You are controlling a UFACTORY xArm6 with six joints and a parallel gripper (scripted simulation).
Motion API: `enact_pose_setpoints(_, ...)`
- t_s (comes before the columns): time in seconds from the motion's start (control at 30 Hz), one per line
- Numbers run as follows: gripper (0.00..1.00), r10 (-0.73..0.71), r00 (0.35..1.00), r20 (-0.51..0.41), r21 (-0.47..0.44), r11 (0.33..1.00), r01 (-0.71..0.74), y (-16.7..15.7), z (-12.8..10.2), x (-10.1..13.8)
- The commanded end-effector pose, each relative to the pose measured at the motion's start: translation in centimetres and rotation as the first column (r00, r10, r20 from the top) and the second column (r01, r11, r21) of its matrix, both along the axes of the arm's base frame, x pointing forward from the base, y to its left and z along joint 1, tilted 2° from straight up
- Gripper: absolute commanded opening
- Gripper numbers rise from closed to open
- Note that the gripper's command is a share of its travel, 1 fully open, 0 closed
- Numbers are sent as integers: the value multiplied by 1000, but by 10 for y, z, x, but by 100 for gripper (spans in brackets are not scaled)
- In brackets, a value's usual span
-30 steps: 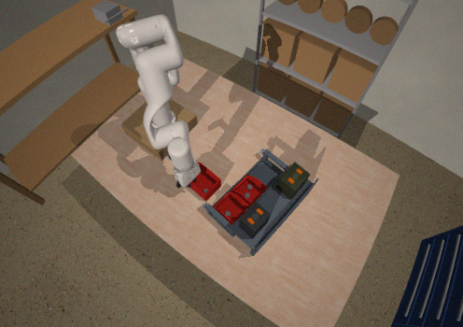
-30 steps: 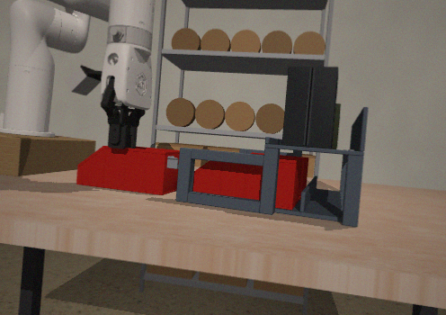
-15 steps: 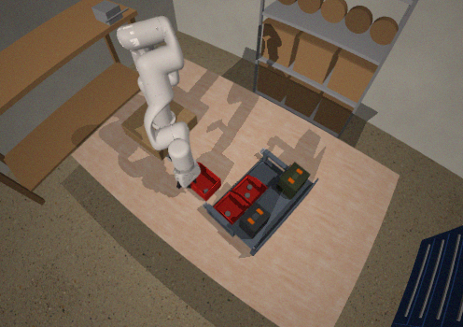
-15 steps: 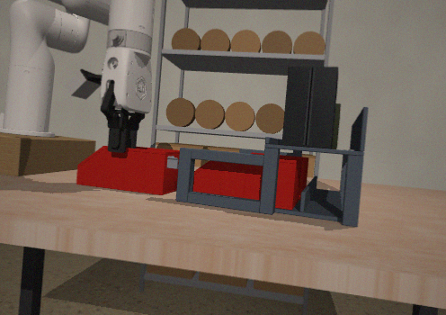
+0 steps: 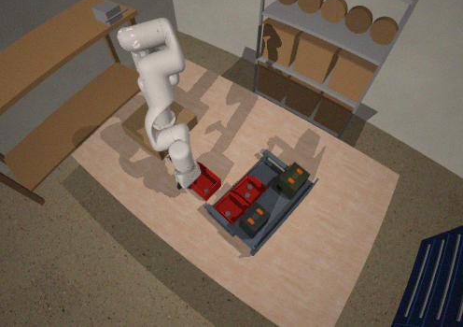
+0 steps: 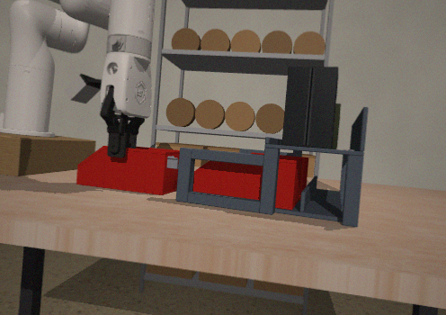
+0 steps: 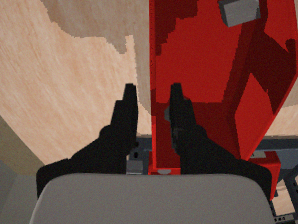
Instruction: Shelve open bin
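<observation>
The red open bin stands on the table just left of the grey shelf. It also shows in the side view and in the wrist view, with a grey part inside. My gripper points straight down over the middle of one of the bin's long sides. Its fingers straddle one red wall, one inside and one outside, with a gap on each side. They do not clamp the wall. Two red bins stand in the shelf's row, and a bare grey stretch lies past them.
A dark box and a green box sit on the shelf's upper board. The arm's base stands on a brown block at the table's left. A tall storage rack with cartons stands behind the table.
</observation>
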State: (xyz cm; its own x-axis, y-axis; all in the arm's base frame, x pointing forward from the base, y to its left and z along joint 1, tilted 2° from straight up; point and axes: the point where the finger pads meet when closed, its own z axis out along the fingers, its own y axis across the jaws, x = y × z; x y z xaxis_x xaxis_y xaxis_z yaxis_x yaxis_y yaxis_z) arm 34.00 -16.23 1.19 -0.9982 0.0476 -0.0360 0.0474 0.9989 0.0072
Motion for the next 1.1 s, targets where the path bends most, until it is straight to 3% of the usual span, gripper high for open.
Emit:
enact_pose_setpoints(0.0,28,0,1000,2,-1,1000,0,0,-8,1)
enact_pose_setpoints(1.07,28,0,1000,2,-1,1000,0,0,-21,1)
